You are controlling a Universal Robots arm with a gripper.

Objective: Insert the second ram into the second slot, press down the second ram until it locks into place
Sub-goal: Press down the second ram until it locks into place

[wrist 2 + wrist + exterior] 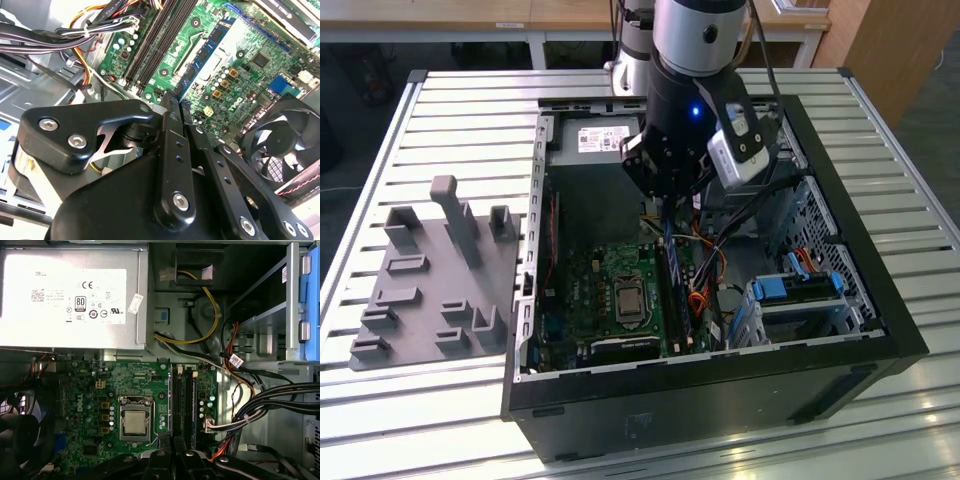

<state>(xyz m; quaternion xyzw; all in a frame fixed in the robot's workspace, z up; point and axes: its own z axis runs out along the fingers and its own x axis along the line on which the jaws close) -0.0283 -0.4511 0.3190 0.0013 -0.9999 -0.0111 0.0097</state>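
Black finger links of the gripper sit closest in the second wrist view, and the jaws are clenched on the second ram. Its blue strip with dark chips runs straight away from the tips over the green motherboard. Its long axis is roughly parallel to the dark memory slots, which lie to one side of it toward the bundled cables. A fan stands on the other side, well apart.

In the first wrist view the gripper looks along the board, and the second ram appears edge-on as a thin dark line. It lies along the memory slots on their edge toward the processor socket. Which slot it sits over, and whether it has entered it, I cannot tell. The power supply lies beyond the far ends of the slots, with a gap between. The cables crowd the side away from the socket without reaching the strip.

In the exterior view the gripper reaches down into the open computer case on the slatted worktop. A sliver of blue, probably the second ram, shows just under the jaws, above the memory slots. A grey fixture plate lies outside the case at the exterior view's left.
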